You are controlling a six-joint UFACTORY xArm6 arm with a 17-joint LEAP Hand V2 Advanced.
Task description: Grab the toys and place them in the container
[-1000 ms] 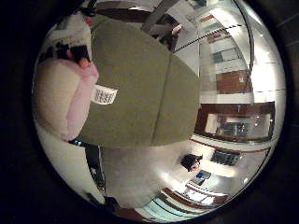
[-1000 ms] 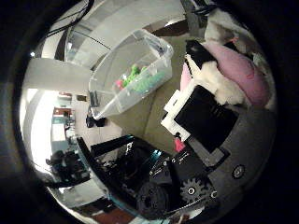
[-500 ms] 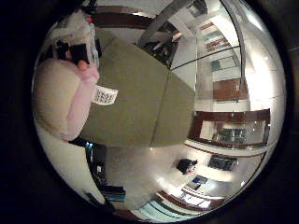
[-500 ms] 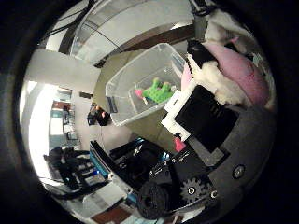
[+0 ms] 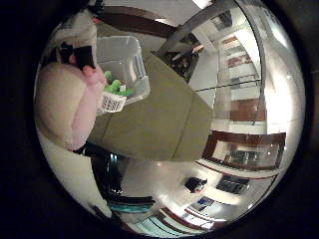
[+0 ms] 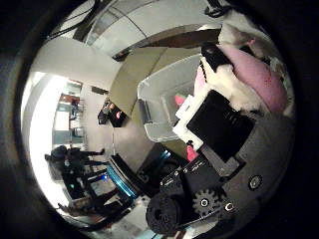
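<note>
My hand [image 6: 219, 124] is curled round a plush toy [image 5: 65, 107] of cream and pink fabric with a white tag, held close against the palm. The same toy's pink and white fur [image 6: 249, 74] bulges past a finger. A clear plastic container [image 5: 122, 62] stands on the olive table [image 5: 159, 119] close to the held toy. Inside it lies a green toy [image 5: 115, 87] with a bit of pink beside it. The container's near wall [image 6: 159, 107] fills the middle of the thumb side view, partly hidden behind my finger.
The olive table's edge [image 5: 194, 144] drops to a shiny floor [image 5: 164, 179]. Dark equipment on a stand [image 6: 129, 174] sits below the table's side. People stand far off in the room.
The views have swung so the container now sits much closer and nearer the palm. The plush toy stays held in my curled fingers.
</note>
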